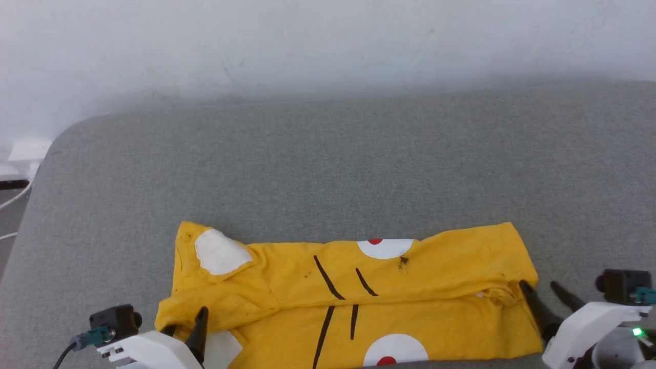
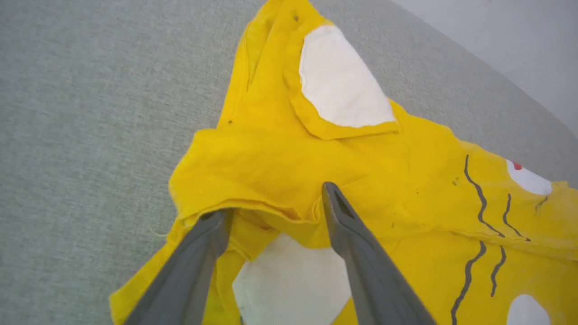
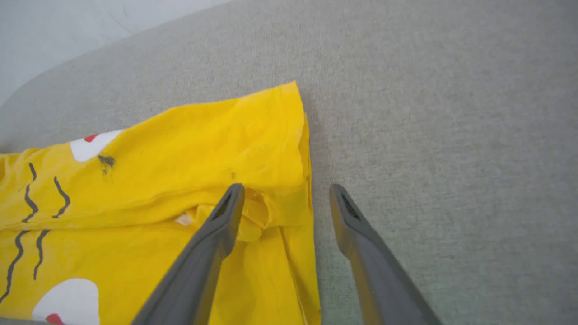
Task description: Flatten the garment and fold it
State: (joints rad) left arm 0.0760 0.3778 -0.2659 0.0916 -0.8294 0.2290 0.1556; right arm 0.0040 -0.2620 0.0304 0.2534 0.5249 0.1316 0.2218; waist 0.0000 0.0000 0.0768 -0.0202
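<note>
The garment, a bright yellow T-shirt with white patches, red dots and black stripes, lies folded lengthwise at the near edge of the grey cushioned surface. My left gripper is open at the shirt's left end. In the left wrist view the left gripper straddles a folded layer of the garment, one fingertip tucked under its edge and the other on top. My right gripper is open at the right end. In the right wrist view the right gripper has one finger over the garment and one over bare cushion.
The grey surface stretches wide behind and to the right of the shirt. A pale wall runs along its far side. Past the rounded left corner lie a white object and cables.
</note>
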